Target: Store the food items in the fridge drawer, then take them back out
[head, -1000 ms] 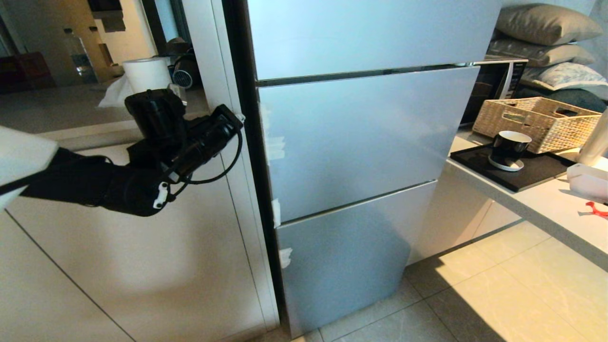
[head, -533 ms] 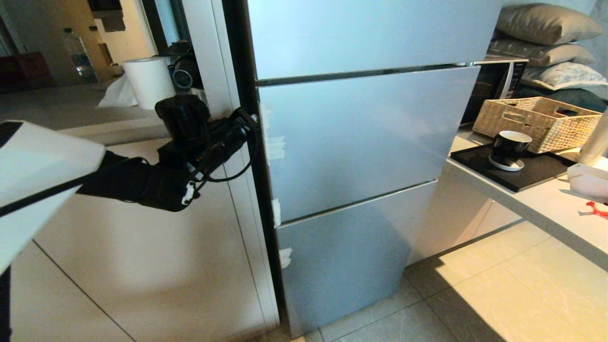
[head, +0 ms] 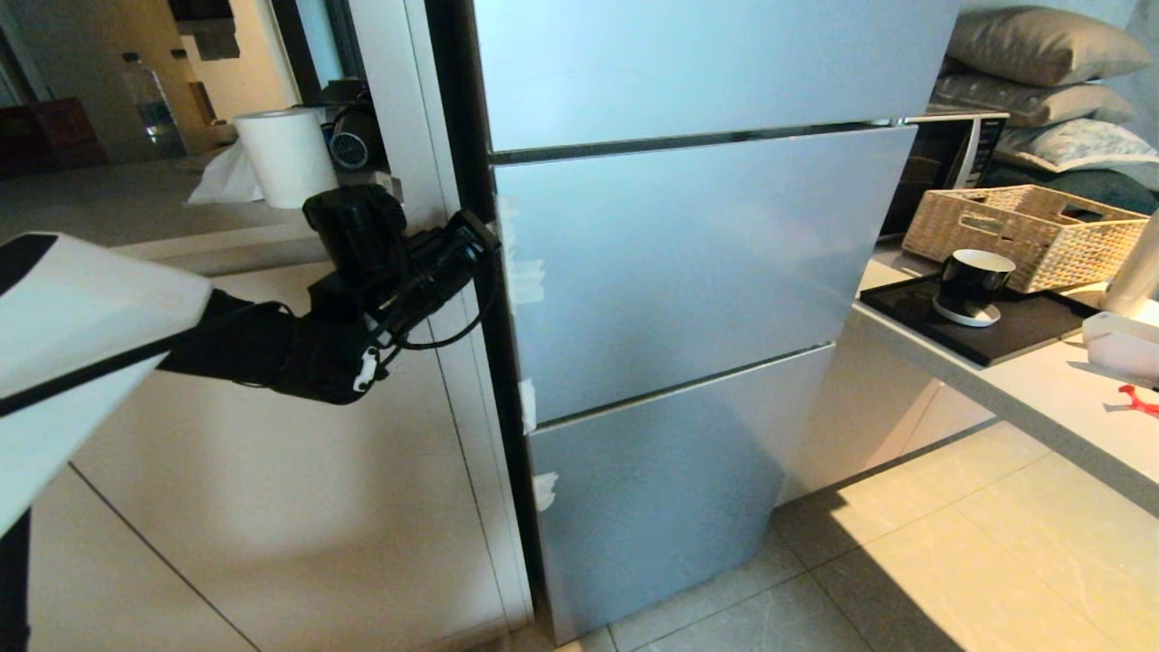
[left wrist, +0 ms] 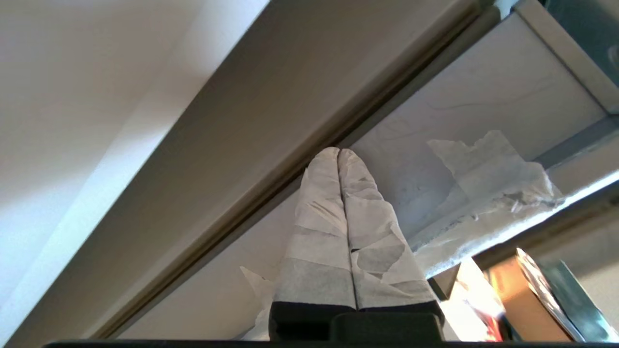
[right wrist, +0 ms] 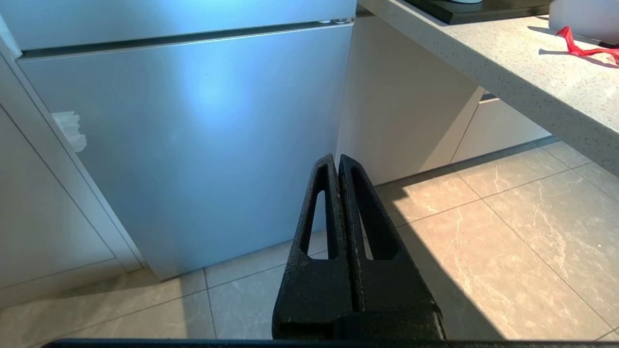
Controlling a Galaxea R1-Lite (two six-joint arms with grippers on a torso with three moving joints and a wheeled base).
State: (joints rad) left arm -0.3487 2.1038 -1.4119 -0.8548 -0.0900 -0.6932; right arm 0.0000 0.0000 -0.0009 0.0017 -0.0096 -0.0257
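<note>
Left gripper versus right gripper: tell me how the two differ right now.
The left gripper has fingers wrapped in white tape; the right gripper has bare black fingers with slots. The left gripper is raised to the left edge of the middle fridge door, tips at the seam beside the white cabinet panel; the right gripper hangs low, pointing about level toward the right edge of the bottom fridge door. Both are shut and hold nothing.
</note>
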